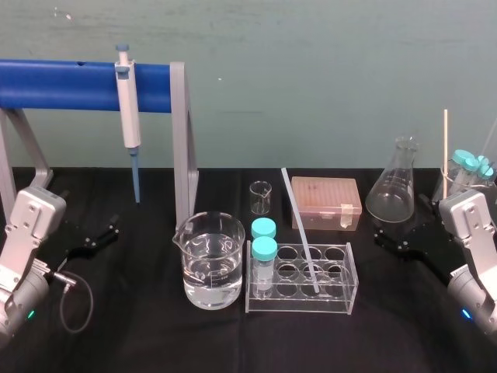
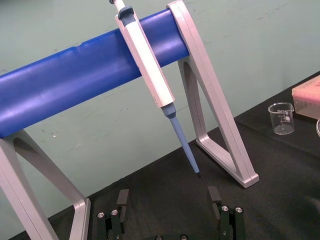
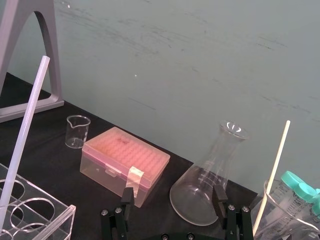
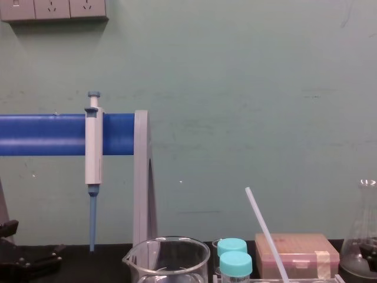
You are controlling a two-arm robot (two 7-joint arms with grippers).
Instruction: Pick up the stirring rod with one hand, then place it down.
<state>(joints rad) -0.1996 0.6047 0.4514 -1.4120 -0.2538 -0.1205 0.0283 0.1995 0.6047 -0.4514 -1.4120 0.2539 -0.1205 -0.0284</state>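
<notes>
A black worktop sits in front of a green wall. I see the stirring rod leaning in the clear rack, low end in 1 hole, top tilted back and to the left. My left gripper rests low by the blue stand, jaws wide, holding nothing. My right gripper sits by the flask, jaws wide and holding nothing too.

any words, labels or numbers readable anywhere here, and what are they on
No text here can be read.
small beaker: faint printed marks, too blurred to read.
capped tubes: faint scale marks, too small to read.
</notes>
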